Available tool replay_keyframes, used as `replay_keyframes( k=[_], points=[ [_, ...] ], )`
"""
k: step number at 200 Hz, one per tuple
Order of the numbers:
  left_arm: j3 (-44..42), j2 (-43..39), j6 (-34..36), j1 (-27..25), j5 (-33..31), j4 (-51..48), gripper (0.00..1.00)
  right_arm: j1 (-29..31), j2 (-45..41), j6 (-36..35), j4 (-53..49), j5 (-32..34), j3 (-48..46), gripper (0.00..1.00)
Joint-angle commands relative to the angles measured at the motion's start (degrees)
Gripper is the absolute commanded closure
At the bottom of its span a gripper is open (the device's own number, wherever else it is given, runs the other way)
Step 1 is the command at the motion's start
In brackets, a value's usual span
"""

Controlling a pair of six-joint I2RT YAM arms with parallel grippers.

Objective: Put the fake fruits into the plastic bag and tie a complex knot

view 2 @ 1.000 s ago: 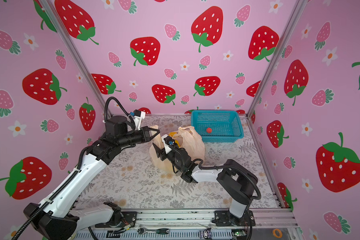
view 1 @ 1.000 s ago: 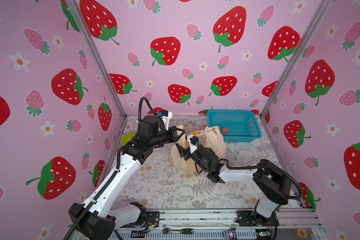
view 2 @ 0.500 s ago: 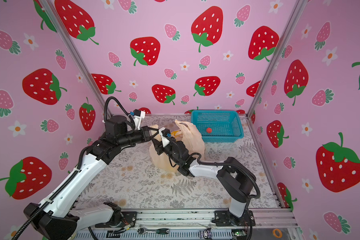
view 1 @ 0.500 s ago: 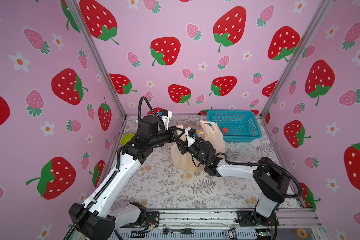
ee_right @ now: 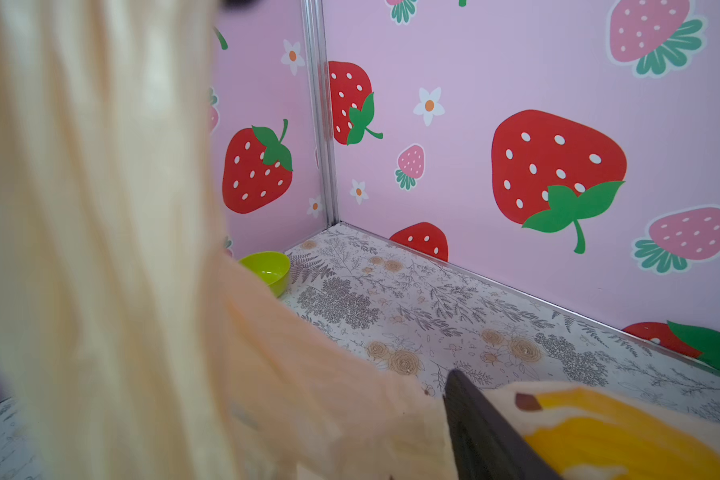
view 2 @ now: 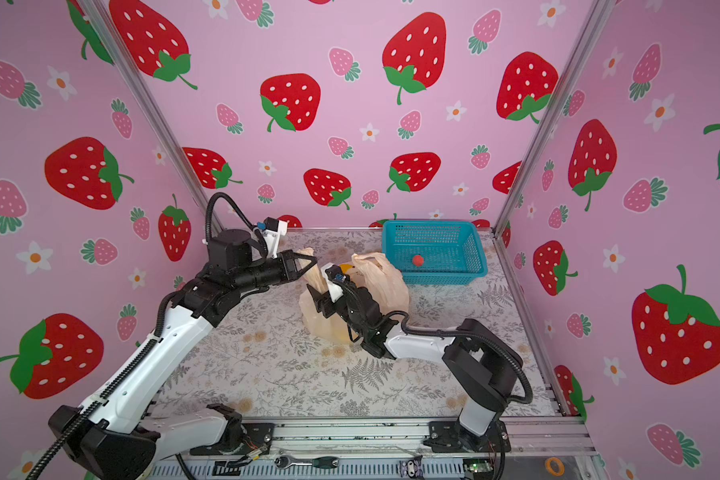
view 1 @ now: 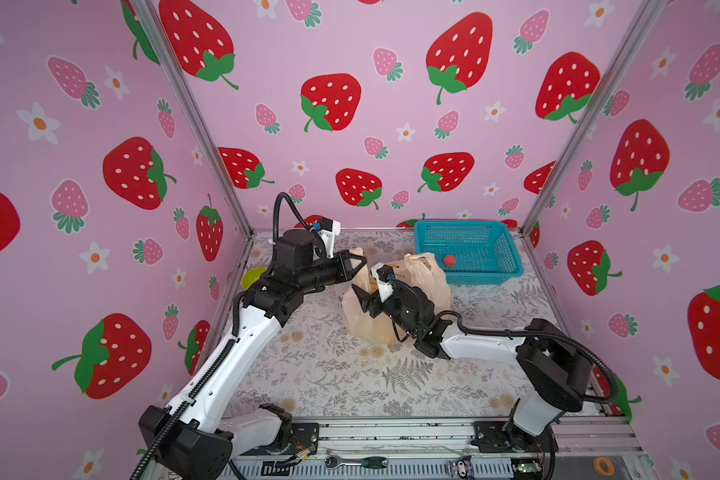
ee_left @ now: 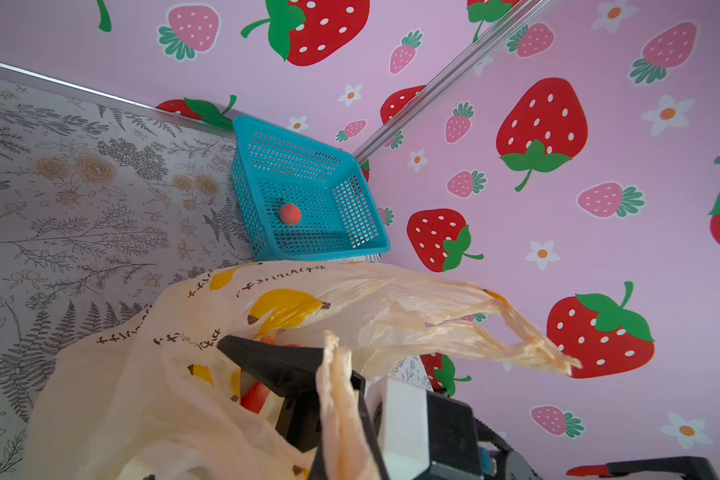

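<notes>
Only writing: rows of small dark chars on plastic bag (ee_left: pixel 150 386), near its mouth, seen in left wrist view; warped, too small to read. Nothing else legible.

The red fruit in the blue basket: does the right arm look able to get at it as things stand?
Probably yes. The red fruit lies uncovered in the open-topped basket; the right gripper, open beside the plastic bag, would need only to draw back and swing over.
</notes>
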Motion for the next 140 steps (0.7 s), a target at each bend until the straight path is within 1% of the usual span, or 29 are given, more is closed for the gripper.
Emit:
replay_keyframes(
  k=[1,26,46,63,96,114,126,140],
  points=[
    [2.2,0.2,0.4,0.5,1.0,1.6,1.0,0.2,-4.3,-3.0,-8.0,-2.0,2.6,0.22],
    [2.1,0.4,0.5,0.8,0.8,1.6,1.0,0.2,-7.9,-3.7,-16.0,-1.9,3.0,0.17],
    [1.8,0.5,0.4,1.2,0.8,1.8,1.0,0.2,-11.3,-5.4,-21.9,-2.8,3.4,0.15],
    [1.7,0.8,0.1,1.4,0.8,1.8,1.0,0.3,-14.5,-7.5,-27.4,-5.9,4.4,0.17],
    [1.8,1.2,0.5,1.9,0.6,1.6,1.0,0.4,-21.9,-11.4,-37.2,-9.9,5.0,0.22],
    [1.8,1.3,0.7,2.0,0.6,1.5,1.0,0.4,-25.9,-14.0,-40.9,-11.7,4.7,0.23],
    [1.8,1.5,0.7,2.2,0.6,1.4,1.0,0.4,-28.0,-16.1,-42.9,-10.2,3.8,0.23],
    [2.0,1.6,1.0,2.2,0.5,1.2,1.0,-0.2,-29.8,-17.7,-44.9,-6.3,3.1,0.23]
  ],
)
